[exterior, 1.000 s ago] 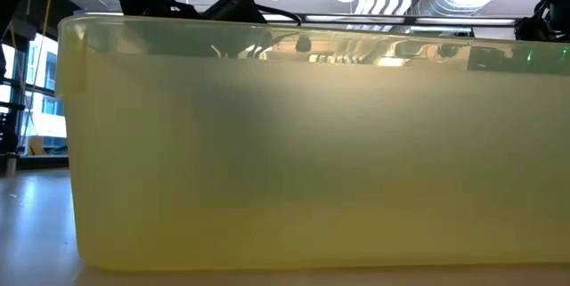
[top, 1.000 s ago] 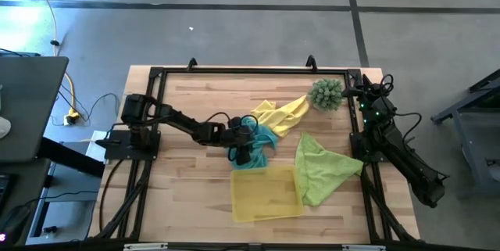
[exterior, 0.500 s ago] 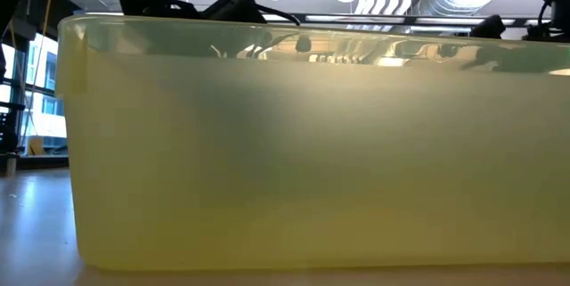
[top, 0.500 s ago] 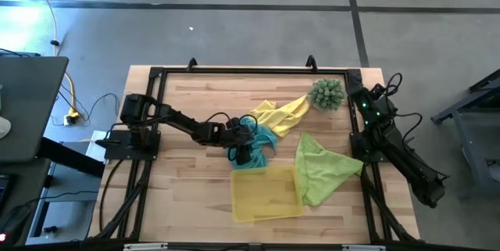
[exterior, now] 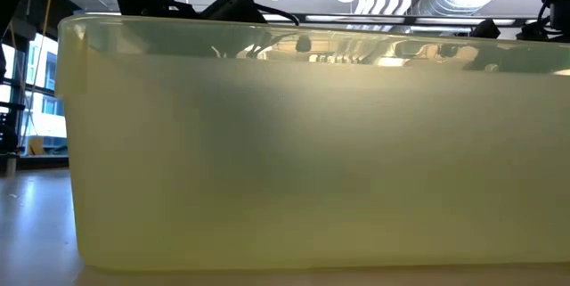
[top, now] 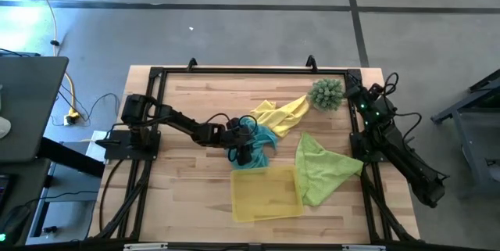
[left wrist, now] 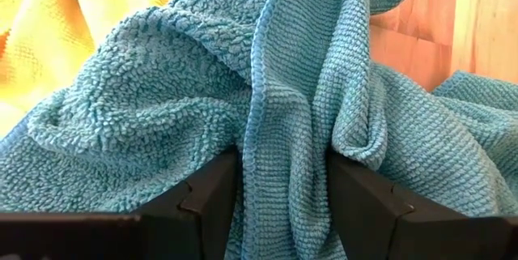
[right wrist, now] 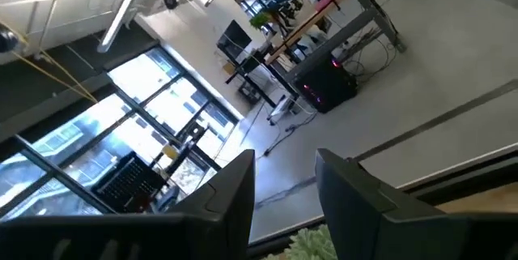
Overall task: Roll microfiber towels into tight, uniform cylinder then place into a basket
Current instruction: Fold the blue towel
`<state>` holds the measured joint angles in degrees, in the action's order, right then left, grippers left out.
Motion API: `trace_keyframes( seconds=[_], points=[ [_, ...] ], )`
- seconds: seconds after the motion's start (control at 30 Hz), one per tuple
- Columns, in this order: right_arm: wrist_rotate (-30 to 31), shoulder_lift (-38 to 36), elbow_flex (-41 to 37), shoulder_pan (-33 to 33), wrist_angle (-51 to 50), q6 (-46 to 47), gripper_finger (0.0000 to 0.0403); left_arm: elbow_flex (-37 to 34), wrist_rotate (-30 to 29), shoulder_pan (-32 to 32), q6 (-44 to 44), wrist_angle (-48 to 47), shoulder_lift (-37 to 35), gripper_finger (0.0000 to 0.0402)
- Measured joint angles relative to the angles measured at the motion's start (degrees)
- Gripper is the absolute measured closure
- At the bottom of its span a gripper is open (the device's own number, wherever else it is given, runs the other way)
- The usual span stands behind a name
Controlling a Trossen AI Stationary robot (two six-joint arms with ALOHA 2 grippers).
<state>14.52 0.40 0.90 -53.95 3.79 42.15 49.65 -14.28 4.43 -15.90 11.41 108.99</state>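
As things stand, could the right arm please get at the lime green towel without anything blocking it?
Probably yes. The lime green towel lies uncovered on the right arm's side, beside the basket. The right gripper is raised by the spiky plant, empty, with nothing between them.

Two dark jointed arms, the right arm point(top: 398, 153) lit green.

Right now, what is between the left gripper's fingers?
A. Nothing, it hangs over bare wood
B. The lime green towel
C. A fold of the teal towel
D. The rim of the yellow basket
C. The left wrist view shows a ridge of the teal towel running down between the left gripper's two dark fingers, and the high view puts that gripper on the teal cloth at mid-table.
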Motion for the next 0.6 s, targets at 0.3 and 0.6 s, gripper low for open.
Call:
trace_keyframes(
  seconds=[0.3,0.6],
  points=[
    [-12.47,0.0,0.01,0.03,17.79,-8.48,0.0281,0.0,-0.09,0.0,0.0,0.23,0.0,0.0229],
    [-17.16,0.06,6.96,0.0,11.09,-16.35,0.0281,0.0,-0.31,0.02,0.0,0.4,0.0,0.0229]
  ],
)
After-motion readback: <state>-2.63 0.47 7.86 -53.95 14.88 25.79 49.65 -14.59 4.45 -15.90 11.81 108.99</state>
